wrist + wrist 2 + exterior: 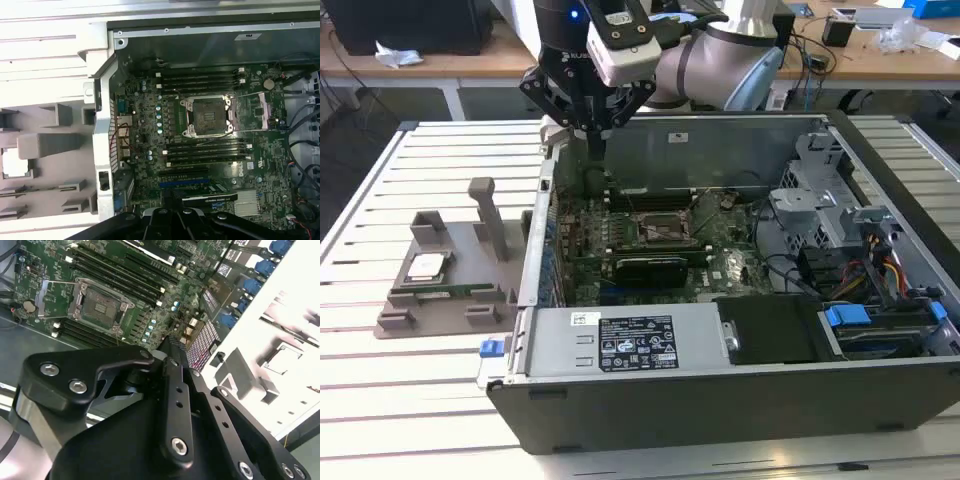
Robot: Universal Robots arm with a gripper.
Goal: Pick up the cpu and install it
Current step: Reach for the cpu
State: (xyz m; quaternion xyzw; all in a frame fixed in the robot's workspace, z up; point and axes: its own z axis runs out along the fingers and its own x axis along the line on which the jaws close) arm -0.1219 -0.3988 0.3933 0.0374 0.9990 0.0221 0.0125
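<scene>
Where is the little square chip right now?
The cpu lies in the grey tray on the exterior view's left, outside the computer case, beside the green memory stick.

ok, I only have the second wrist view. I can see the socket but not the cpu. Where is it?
Observer: The cpu lies flat in the grey fixture, outside the case, on the exterior view's left.
Operator: And where's the gripper relative to it?
Observer: In the exterior view the gripper hangs high over the end of the case nearest the fixture. It is apart from the cpu and not above it.
Operator: Is anything else in that fixture?
Observer: A long green memory stick lies in a slot right beside the cpu.
</scene>
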